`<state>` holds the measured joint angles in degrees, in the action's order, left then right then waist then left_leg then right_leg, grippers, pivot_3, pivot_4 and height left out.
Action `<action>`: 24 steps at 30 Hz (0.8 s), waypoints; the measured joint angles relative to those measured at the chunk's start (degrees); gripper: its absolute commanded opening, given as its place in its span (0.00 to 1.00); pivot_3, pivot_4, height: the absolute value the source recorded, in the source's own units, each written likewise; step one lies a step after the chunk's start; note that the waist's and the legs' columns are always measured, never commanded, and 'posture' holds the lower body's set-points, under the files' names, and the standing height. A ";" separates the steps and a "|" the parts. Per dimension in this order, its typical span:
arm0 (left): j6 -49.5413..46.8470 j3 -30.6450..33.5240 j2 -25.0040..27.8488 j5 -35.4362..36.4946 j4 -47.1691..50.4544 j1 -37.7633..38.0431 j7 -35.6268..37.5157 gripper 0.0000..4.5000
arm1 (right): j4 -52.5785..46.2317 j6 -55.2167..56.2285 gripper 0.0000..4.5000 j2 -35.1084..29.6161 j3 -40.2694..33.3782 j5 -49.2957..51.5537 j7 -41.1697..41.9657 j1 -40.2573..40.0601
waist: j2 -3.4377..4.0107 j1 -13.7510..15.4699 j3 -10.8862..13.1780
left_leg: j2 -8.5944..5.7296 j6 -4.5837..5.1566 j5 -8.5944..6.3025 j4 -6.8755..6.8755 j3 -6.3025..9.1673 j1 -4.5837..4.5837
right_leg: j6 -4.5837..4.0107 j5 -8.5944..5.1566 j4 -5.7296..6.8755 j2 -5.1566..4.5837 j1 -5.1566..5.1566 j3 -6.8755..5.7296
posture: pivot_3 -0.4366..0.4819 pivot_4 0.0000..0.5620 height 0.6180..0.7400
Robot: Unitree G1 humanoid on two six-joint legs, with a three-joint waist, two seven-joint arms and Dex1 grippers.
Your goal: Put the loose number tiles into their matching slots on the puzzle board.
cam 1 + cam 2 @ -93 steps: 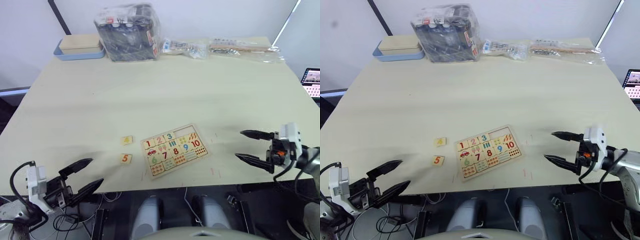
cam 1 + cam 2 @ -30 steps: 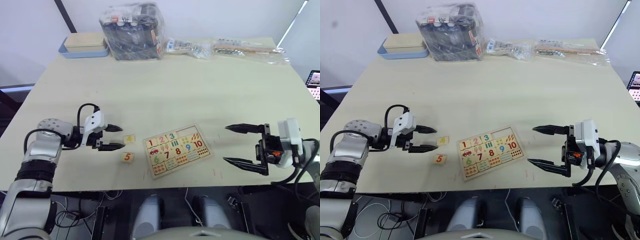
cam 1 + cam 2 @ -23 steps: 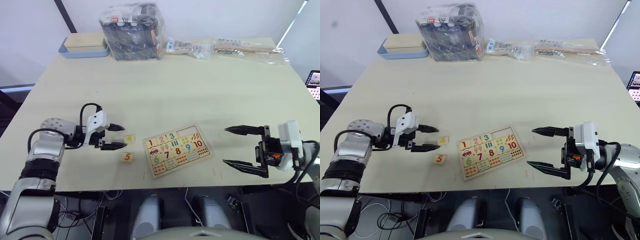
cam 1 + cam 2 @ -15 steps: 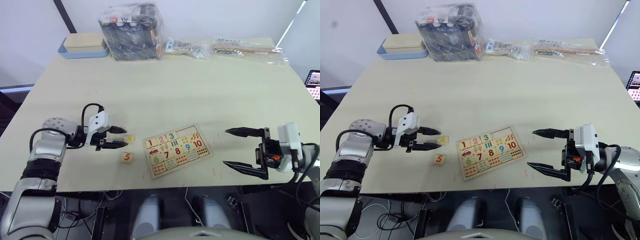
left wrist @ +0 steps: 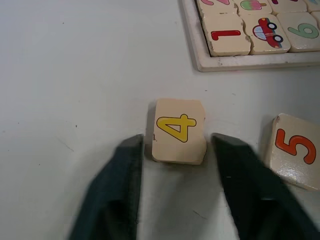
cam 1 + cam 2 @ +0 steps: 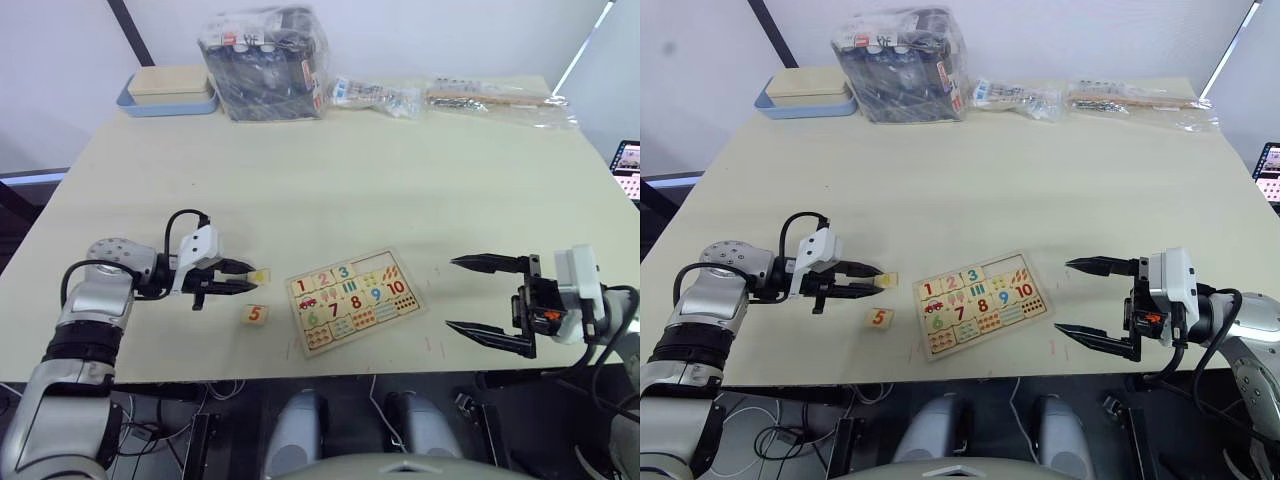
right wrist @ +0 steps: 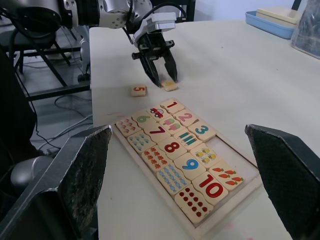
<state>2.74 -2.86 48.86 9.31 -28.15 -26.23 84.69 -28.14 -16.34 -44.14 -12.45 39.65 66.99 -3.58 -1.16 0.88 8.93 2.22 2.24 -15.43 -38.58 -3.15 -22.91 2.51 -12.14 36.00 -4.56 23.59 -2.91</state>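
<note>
The puzzle board [image 5: 240, 61] lies near the table's front edge, with 1, 2 and 3 seated in its top row. Two slots [image 6: 370, 265] to the right of the 3 are bare. The loose number tile with a yellow 4 [image 5: 179, 131] lies flat just left of the board. My left gripper [image 6: 250, 278] straddles it with one finger on each side, and a narrow gap still shows at each finger. The tile with an orange 5 [image 6: 254, 314] lies on the table just in front of it. My right gripper [image 6: 450, 293] hovers wide open and empty to the right of the board.
A pale box in a blue tray [image 6: 165, 90] stands at the back left. Beside it is a plastic-wrapped dark box [image 6: 265, 65]. Clear bags [image 6: 495, 95] lie along the back edge. A screen [image 6: 628, 165] shows past the table's right edge.
My left gripper has slid right up to the 4 tile and its fingers have narrowed around it. The right gripper has risen and moved sideways a little.
</note>
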 measured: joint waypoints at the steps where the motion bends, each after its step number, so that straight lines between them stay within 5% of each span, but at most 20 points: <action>1: 0.23 0.00 0.00 -0.02 -0.01 0.05 0.00 0.21 | 0.00 0.14 1.00 0.00 0.00 -0.13 0.00 0.00 | 0.00 0.00 0.00 | 0.00 0.00 0.00 0.00 0.00 0.00 | 0.00 0.00 0.00 0.00 0.00 0.00 | 0.48 0.27 1.00; 11: -1.96 0.54 2.64 0.17 5.55 2.15 -0.81 0.21 | 0.00 0.85 1.00 0.09 0.03 -0.58 -0.10 -0.54 | -0.04 -0.02 -0.02 | 0.01 0.00 0.00 0.00 0.02 0.01 | 0.00 0.00 0.00 0.00 -0.01 0.00 | 0.48 0.27 1.00; 21: -28.30 2.45 10.13 6.33 31.53 2.71 -5.16 0.21 | 0.01 1.26 1.00 0.77 -2.74 0.62 -2.19 -1.32 | -0.05 0.04 -0.02 | -0.01 0.00 0.00 -0.02 0.35 0.04 | 0.04 -0.01 0.00 0.33 -0.04 0.51 | 0.48 0.27 1.00; 24: -42.83 2.18 10.05 11.79 42.42 -2.38 -9.26 0.21 | 0.02 1.36 1.00 0.71 -3.51 0.79 -2.19 -2.43 | -0.08 -0.04 0.00 | -0.03 0.00 0.00 -0.06 0.38 0.09 | 0.06 -0.02 0.03 0.58 -0.07 0.92 | 0.48 0.27 1.00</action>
<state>-40.09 -0.69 58.91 21.10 14.27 -28.61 75.44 -28.12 -14.98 -43.43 -15.96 40.44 64.80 -6.02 -1.23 0.84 8.93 2.19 2.24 -15.43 -38.64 -2.77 -22.82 2.56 -12.16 36.03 -3.98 23.52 -1.99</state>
